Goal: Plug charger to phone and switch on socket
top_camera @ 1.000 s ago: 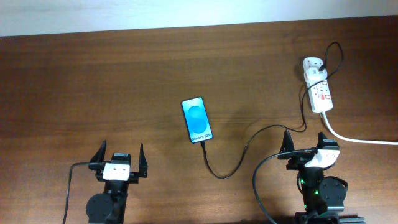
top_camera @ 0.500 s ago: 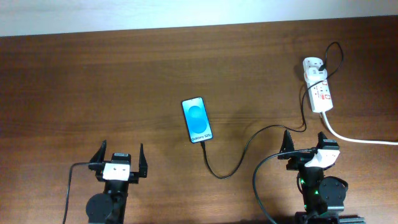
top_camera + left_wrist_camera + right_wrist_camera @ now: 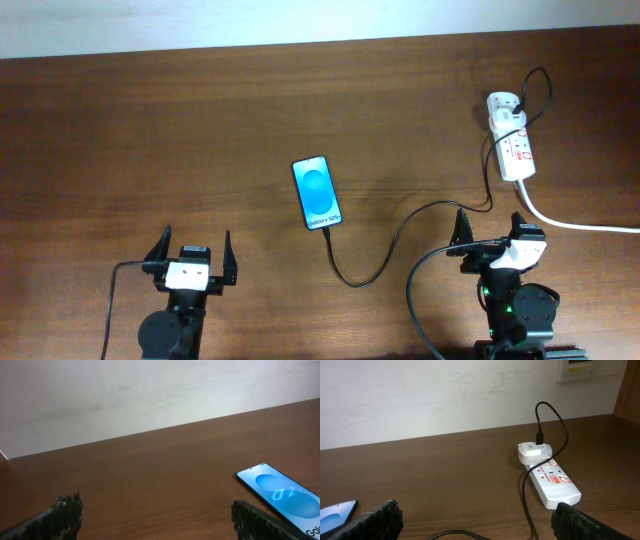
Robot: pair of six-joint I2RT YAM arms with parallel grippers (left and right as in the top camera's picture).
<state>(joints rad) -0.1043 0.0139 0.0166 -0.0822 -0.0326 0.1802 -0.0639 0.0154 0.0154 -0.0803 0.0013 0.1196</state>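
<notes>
Centrally, the phone [image 3: 317, 193] lies flat and face up on the table [image 3: 150, 130], a slim, dark-framed rectangle with a glossy bright blue screen, angled slightly. The charger [image 3: 390, 245], a thin black cable, meets the phone's near short edge; whether its tip is fully seated is too small to tell. From there it loops toward the robot, curves up to the right and climbs beside the power strip [image 3: 513, 147]. It ends in a high arch that drops into the top of a white plug adapter [image 3: 535, 452] at the strip's far end. The strip is a smooth white oblong with red-marked switches, whose positions cannot be read. A thick white cord [image 3: 570, 222] leaves its near end and runs off to the right. The tabletop is dark brown wood grain, bare between phone and strip, and it ends at a pale, scuffed wall [image 3: 150, 395] carrying a small beige wall panel [image 3: 590, 369]. The left gripper [image 3: 195, 240] hovers near the table's front edge, its black fingers spread wide around nothing, well apart from the phone. The right gripper [image 3: 490, 220] is likewise wide open and empty, just in front of the strip, with the cable passing close by.
</notes>
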